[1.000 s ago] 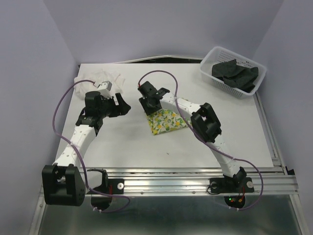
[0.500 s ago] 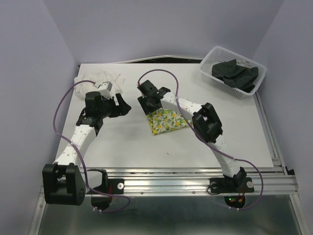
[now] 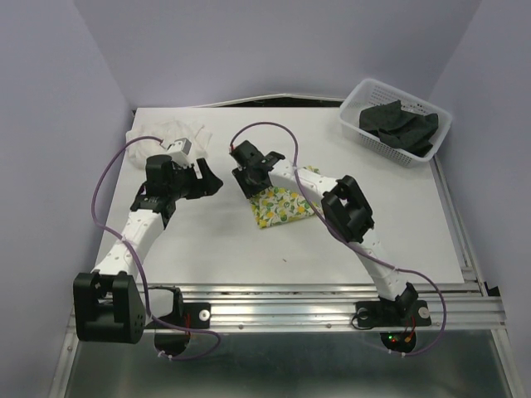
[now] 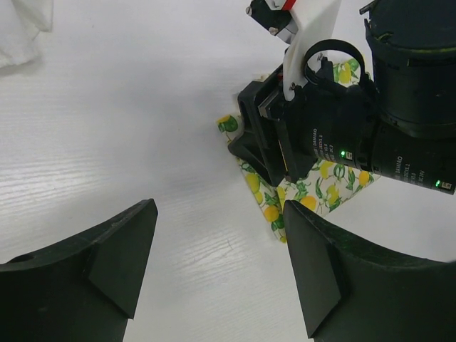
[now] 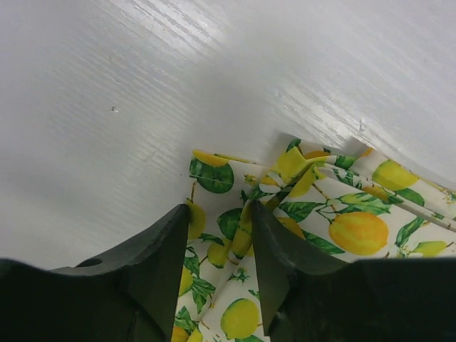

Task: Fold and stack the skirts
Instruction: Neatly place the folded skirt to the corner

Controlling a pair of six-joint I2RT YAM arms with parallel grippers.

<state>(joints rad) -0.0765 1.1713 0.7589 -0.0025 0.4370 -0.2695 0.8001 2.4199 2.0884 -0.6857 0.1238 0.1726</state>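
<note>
White tabletop [image 3: 216, 249] lies under the right gripper [image 5: 221, 235], whose jaws are closing on a bunched corner of the lemon-print skirt [image 3: 284, 207], which lies mid-table, already folded into a small square. Near it on the left, the left gripper [image 4: 219, 221] hovers wide open and empty. Farther out, the white skirt [image 3: 166, 131] sits crumpled at the far-left corner, and the black skirt [image 3: 398, 124] is heaped in the basket [image 3: 373, 145]. By my judgement one fold is nearly finished, while two skirts and all the stacking remain.
</note>
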